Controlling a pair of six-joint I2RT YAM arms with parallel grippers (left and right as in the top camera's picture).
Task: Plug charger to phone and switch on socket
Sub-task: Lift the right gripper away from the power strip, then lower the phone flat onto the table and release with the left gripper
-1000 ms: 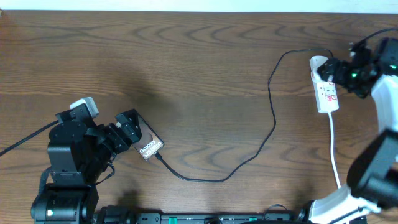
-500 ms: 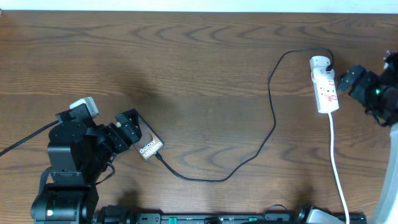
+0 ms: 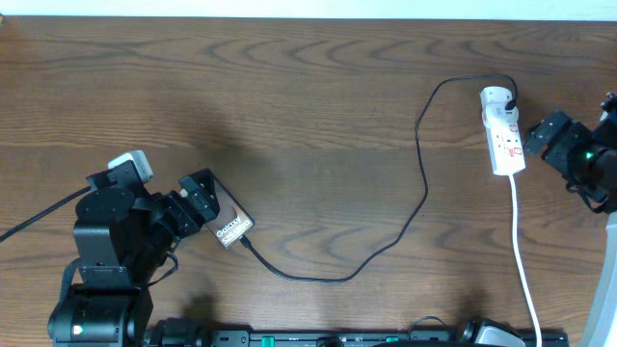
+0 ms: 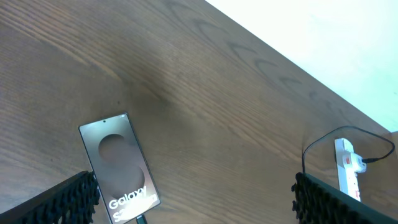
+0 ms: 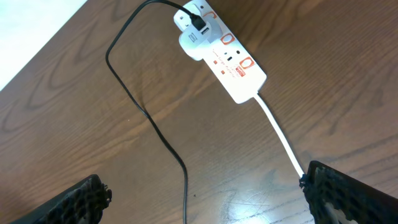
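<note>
The left claw (image 3: pixel 202 200) is released. In its wrist view the fingers (image 4: pixel 62 200) stand wide apart with nothing pinched between them. The phone (image 4: pixel 118 165) lies flat on the desk (image 3: pixel 289 116) under this claw, inside the spread and close by one finger, with a sliver of wood showing between the two. From overhead the claw hides the part of the phone nearest the arm, so only the end with the "Galaxy" lettering shows. In the wrist view that lettered end is cut off by the picture's bottom edge, where only a black speck shows under it. Overhead, the charger (image 3: pixel 424 183) reaches the phone's edge on the side away from the claw. Whether its tip is fully seated is too small to make out.

The right claw (image 3: pixel 540 135) is released too. Its fingers (image 5: pixel 81 200) sit in the bottom corners of the wrist view, only their tips in frame and the charger's black cable on the desk between them. The socket (image 5: pixel 227 59) lies ahead of this claw and clear of it; overhead the claw is just beside the socket's long side, apart from it. The charger's black plug (image 5: pixel 198 22) sits at the socket's far end. A white cord (image 5: pixel 280 134) leaves the near end and runs back to one finger, vanishing behind it. The red marks are visible, but the switch's position cannot be told. The right arm is cut off at the overhead picture's edge.
</note>
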